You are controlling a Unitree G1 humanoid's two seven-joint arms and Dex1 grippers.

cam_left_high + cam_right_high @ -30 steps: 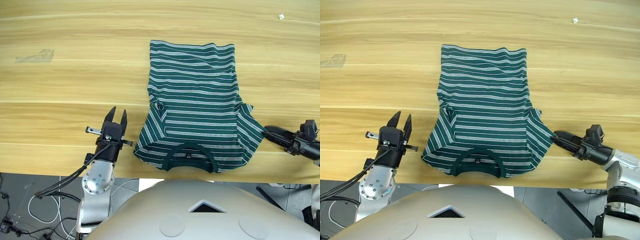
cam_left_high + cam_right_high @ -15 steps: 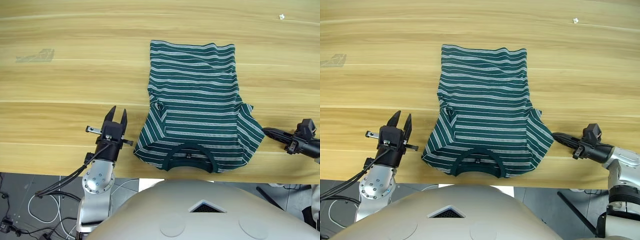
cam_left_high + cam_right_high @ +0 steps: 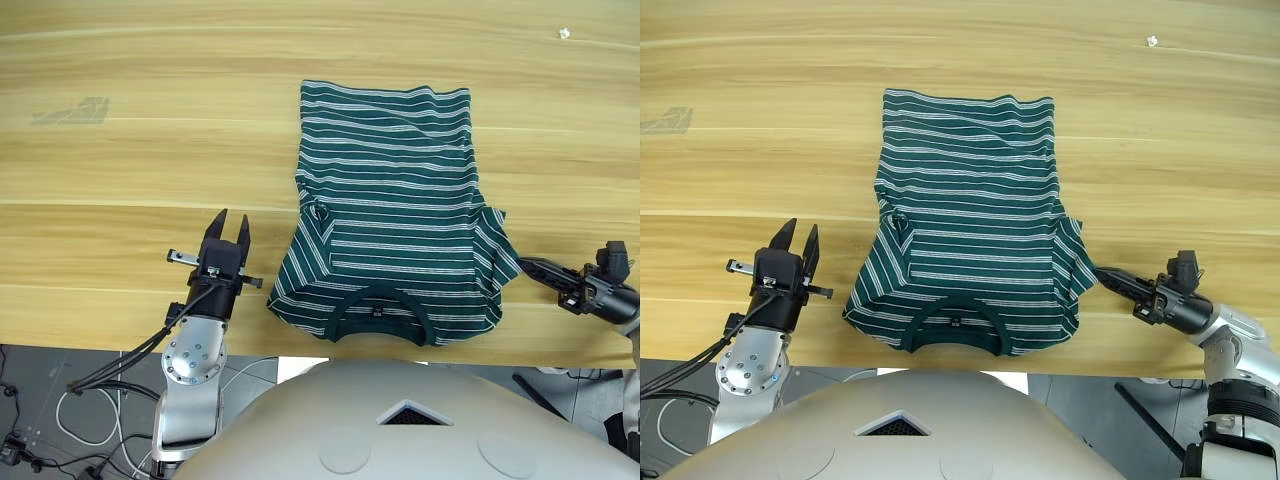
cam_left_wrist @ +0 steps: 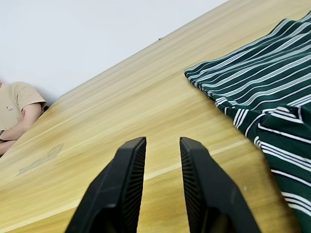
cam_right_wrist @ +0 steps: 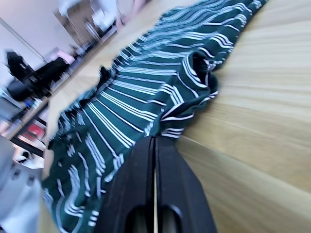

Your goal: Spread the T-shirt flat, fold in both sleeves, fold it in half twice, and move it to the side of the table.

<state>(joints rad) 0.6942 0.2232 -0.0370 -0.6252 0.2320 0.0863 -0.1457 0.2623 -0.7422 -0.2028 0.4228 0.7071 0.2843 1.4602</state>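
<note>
A dark green T-shirt [image 3: 395, 220] with white stripes lies flat on the wooden table [image 3: 130, 170], collar toward the near edge and hem at the far side. Only the left sleeve is turned in over the body. My left gripper [image 3: 232, 218] stands open over the bare wood, a short gap to the left of the shirt's near left corner [image 4: 272, 121]. My right gripper [image 3: 524, 263] is shut and lies low on the table at the shirt's right side. Its tips pinch the edge of the right sleeve [image 5: 194, 92].
A small white scrap [image 3: 563, 32] lies at the far right of the table. A faint grey mark [image 3: 70, 111] sits on the wood at the far left. The near table edge [image 3: 120, 345] runs just behind both wrists, with cables [image 3: 60, 400] on the floor below.
My right gripper has slid a little left against the right sleeve, whose edge has drawn in slightly. My left gripper has shifted very slightly left.
</note>
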